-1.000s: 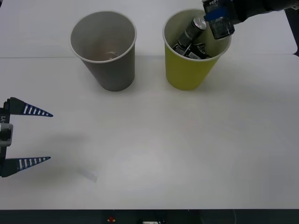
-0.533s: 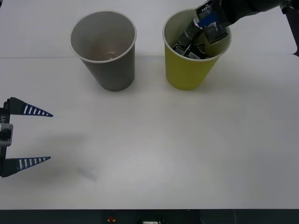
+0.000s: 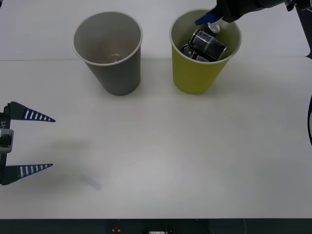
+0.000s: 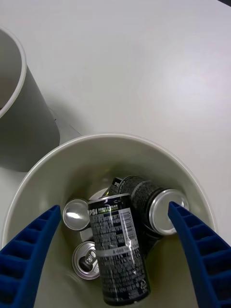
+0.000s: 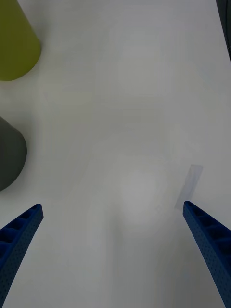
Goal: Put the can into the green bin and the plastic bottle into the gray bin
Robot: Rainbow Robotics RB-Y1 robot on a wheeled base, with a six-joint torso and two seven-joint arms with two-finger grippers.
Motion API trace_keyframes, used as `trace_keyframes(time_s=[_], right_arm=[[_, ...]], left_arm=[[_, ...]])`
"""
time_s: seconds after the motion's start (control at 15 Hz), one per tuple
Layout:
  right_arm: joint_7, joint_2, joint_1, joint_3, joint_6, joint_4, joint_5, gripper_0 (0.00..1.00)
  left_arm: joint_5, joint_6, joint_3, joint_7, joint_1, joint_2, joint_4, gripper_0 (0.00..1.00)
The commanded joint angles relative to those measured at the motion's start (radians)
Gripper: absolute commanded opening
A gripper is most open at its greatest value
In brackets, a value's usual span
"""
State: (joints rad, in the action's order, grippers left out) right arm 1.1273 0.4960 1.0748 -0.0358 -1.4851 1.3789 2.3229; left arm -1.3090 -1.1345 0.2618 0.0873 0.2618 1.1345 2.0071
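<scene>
1. The right hand (image 4: 115, 260) hangs spread wide over the green bin (image 3: 195, 73), gripping nothing.
2. The can (image 4: 118, 250) lies inside, below its fingers.
3. The left hand (image 3: 29, 142) waits, fingers apart, over the worktop (image 3: 170, 146).

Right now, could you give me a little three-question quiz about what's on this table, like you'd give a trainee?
1. True or false: the right gripper is above the green bin with its fingers open.
2. Multiple choice: where is the dark can that lies on top of the others? A) on the table B) in the gray bin C) in the green bin
3. Fill in: the left gripper waits near the table's ___ edge, fingers open, holding nothing.

Key: 1 true; 2 C; 3 left.
</scene>
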Motion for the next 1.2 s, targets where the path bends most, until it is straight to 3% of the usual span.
trace_keyframes(time_s=[0.07,0.27,0.47,0.87,1.2], right_arm=[[-0.001,0.001,0.001,-0.001,0.002,0.0,0.004,1.0],[-0.003,0.001,0.001,-0.003,0.006,0.002,0.003,1.0],[0.002,0.001,-0.009,-0.033,0.0,0.031,-0.05,1.0],[0.097,0.001,-0.13,-0.065,-0.009,0.273,-0.111,1.0],[0.095,-0.002,-0.269,-0.121,-0.009,0.457,-0.221,1.0]], left_arm=[[0.0,0.0,0.0,0.0,0.0,0.0,0.0,1.0],[0.0,0.0,0.0,0.0,0.0,0.0,0.0,1.0],[0.0,0.0,0.0,0.0,0.0,0.0,0.0,1.0],[0.0,0.0,0.0,0.0,0.0,0.0,0.0,1.0],[0.0,0.0,0.0,0.0,0.0,0.0,0.0,1.0]])
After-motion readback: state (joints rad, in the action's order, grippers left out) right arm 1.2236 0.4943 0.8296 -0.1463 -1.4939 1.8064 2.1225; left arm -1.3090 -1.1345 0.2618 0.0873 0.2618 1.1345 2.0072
